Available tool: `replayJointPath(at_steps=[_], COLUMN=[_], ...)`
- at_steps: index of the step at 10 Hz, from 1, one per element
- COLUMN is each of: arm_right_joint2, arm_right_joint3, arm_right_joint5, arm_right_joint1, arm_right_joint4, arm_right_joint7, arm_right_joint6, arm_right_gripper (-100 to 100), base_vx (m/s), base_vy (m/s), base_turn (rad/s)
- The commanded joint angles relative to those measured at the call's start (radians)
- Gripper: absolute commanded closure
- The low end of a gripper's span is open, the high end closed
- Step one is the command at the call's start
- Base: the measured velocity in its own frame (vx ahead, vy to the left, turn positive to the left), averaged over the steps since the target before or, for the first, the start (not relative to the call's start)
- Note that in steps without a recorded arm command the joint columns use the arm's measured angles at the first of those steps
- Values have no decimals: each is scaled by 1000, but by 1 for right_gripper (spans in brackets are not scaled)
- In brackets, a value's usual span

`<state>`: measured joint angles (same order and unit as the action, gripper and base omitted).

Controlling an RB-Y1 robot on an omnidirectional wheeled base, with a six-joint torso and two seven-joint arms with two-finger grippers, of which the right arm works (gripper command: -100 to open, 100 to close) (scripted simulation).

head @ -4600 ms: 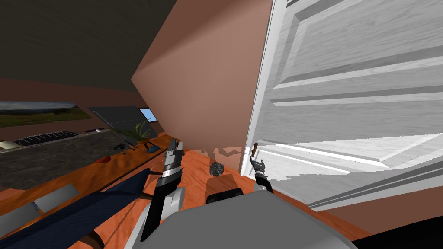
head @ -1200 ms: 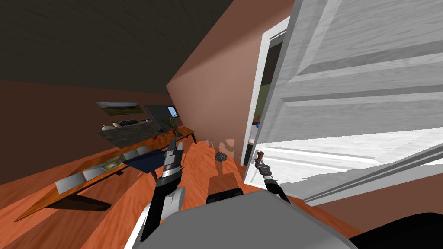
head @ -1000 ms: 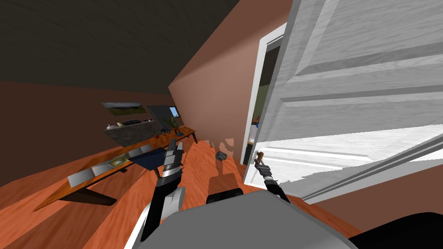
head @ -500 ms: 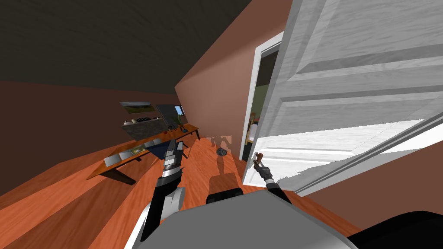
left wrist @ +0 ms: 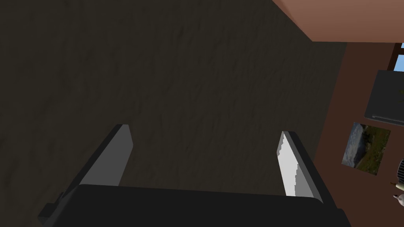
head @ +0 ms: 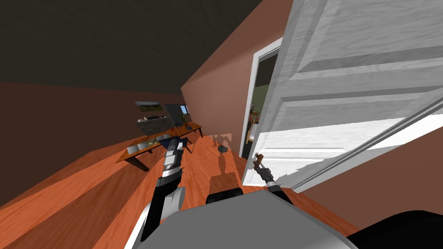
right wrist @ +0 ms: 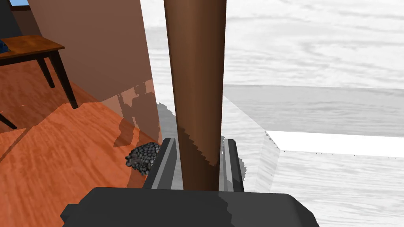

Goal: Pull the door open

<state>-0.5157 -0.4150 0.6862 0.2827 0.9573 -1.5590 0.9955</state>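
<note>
- The white panelled door [head: 346, 86] stands ahead of me on my right. It is swung clear of its white frame [head: 256, 95], leaving a gap between the door's free edge and the frame. Through the gap I see a strip of green wall.
- The door's handle [right wrist: 195, 79] is a plain brown bar, set low on the leaf near that free edge.
- My right gripper [right wrist: 199, 144] is on the handle. Its two thin fingers [right wrist: 165, 157] pinch the bar from either side, and the bar rises straight up between them from the gripper's dark body.
- In the head view my right forearm reaches up from just right of my chest to that spot on the door.
- A terracotta wall [head: 220, 95] runs off from the far side of the frame.
- A dark, lumpy object [right wrist: 143, 157] lies on the orange wooden floor [head: 108, 194] near the foot of that wall, beside the doorway.
- Further along the wall stands a wooden table [right wrist: 31, 45] on dark legs, well apart from the door.
- My left gripper [left wrist: 205, 132] is held out over the floor to the left of my chest, far from the door, with its fingers spread wide.
</note>
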Motion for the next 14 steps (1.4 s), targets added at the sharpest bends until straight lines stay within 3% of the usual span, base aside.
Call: replayJointPath(at_steps=[1, 5, 6, 7, 14], arm_right_joint2=[-12, -39, -34, -45, -84], arm_right_joint3=[-22, -52, -48, -64, -113], arm_right_joint5=[-11, -26, -24, -32, -54], arm_right_joint1=[10, 24, 19, 25, 43], arm_right_joint4=[-11, -17, -18, -29, -66], arm_right_joint7=[-21, -52, -48, -63, -117], arm_right_joint6=[23, 58, 54, 75, 153], arm_right_gripper=[100, 100, 100, 100, 100], base_vx=[-240, -190, -85, -130, -200], base_vy=[-34, -39, -10, 5, -46], base_turn=[135, 98, 22, 157, 117])
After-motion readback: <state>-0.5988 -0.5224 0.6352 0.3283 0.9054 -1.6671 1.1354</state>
